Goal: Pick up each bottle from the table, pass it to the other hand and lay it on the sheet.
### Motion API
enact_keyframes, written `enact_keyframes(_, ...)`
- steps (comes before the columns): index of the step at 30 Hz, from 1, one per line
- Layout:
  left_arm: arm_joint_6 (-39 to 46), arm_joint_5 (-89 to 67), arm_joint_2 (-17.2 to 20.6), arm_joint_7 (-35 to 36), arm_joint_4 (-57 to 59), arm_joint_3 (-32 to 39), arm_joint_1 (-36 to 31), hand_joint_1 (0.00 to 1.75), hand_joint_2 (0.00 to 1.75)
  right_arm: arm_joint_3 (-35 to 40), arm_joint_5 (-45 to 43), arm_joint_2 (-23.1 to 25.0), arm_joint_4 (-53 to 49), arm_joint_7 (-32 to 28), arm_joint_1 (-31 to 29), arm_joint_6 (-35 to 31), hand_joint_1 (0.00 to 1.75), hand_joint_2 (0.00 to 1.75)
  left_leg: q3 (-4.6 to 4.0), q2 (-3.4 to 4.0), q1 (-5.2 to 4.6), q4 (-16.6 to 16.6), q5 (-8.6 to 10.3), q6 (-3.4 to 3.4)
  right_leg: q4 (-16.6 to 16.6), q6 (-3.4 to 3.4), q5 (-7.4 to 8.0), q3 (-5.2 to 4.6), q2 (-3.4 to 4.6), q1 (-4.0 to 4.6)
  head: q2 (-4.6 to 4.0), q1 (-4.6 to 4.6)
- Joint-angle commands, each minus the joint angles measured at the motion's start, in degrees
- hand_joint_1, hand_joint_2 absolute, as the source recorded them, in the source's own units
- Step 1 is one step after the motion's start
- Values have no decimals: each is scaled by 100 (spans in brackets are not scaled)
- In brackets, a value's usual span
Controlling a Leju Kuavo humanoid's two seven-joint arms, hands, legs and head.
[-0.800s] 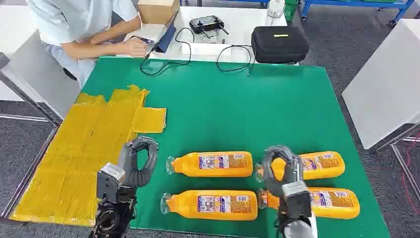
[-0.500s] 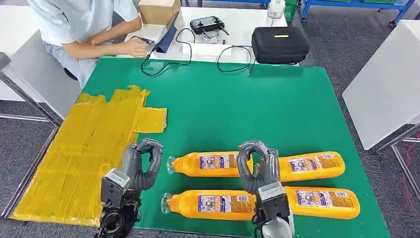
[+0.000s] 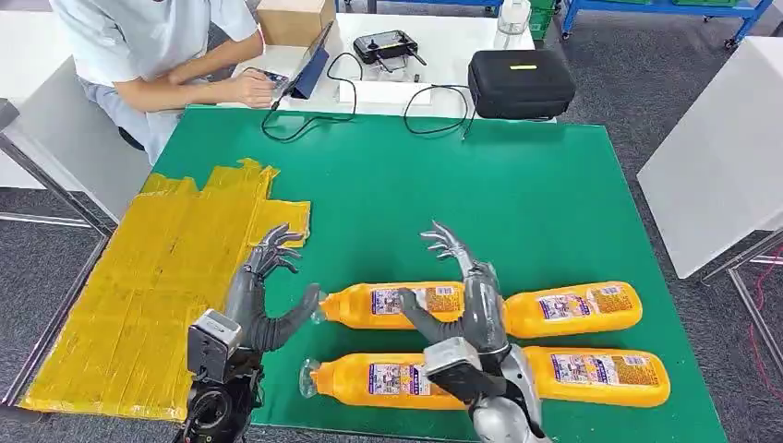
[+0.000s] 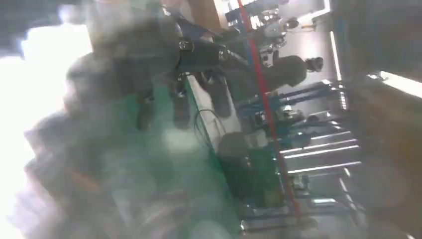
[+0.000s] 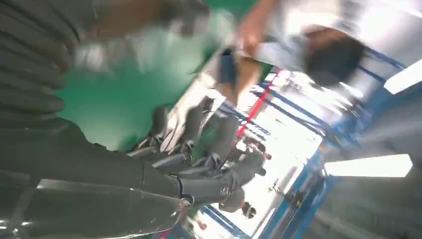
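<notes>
With four orange bottles [image 3: 395, 305] lying flat on the green counter [image 3: 443, 198], none yet on the yellow sheet [image 3: 157, 277], the right hand [image 3: 462, 291] spreads empty above them, seemingly to grasp; the left hand [image 3: 268, 300] waits open-fingered nearby.

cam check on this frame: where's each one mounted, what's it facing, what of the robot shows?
Head view: high on the body, looking forward and down at the green table, four orange bottles and yellow sheet; left hand and right hand rise from below, fingers spread.
Left wrist view: behind the left hand, badly blurred, facing across the table.
Right wrist view: behind the right hand, facing across the table toward the seated person.
Shared: green table, and the person.
</notes>
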Motion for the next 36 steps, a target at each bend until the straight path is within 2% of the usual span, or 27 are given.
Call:
enact_keyframes(1,-235,-147,-200,162,194,167,-187,0,175,493,1278,-778,800,1002,-791,603,0,175,19,2,8,0,-5,-3,-12,-7,2,24,33,5,0,2)
enact_keyframes(3,-282,-164,-226,184,201,187,-197,0,175,513,1547,-815,950,1204,-888,690,0,175,12,4,5,-1,-2,-2,-9,-4,4,15,25,2,0,2)
enact_keyframes(14,-286,-163,-234,185,204,190,-196,0,175,515,1531,-803,1019,1186,-907,679,0,175,8,0,2,1,-2,-3,-5,-2,3,11,19,3,0,0)
enact_keyframes(16,-352,-178,-260,208,231,203,-215,0,175,639,1782,-899,1214,1392,-1048,904,0,175,19,3,8,5,-8,-6,-6,-8,1,23,38,7,0,0)
enact_keyframes(18,-406,-164,-281,220,296,208,-260,0,175,835,1949,-1079,1579,1513,-1297,1282,0,175,9,3,3,1,-1,-2,-6,-1,6,11,23,3,0,0)
enact_keyframes(21,-456,-137,-303,220,425,208,-337,0,175,1031,1951,-1242,2175,1466,-1619,1495,0,175,16,6,5,0,-1,-2,-10,-3,9,19,33,4,0,2)
enact_keyframes(31,-473,-100,-280,208,522,158,-389,0,175,1250,1668,-1444,2909,1431,-1951,1980,0,175,12,-2,1,2,6,7,-9,2,9,20,24,1,0,0)
enact_keyframes(36,-478,-99,-256,208,594,116,-435,0,175,1347,1596,-1374,3427,1385,-2161,2125,0,175,7,0,-4,2,8,9,-6,5,11,12,19,0,0,-2)
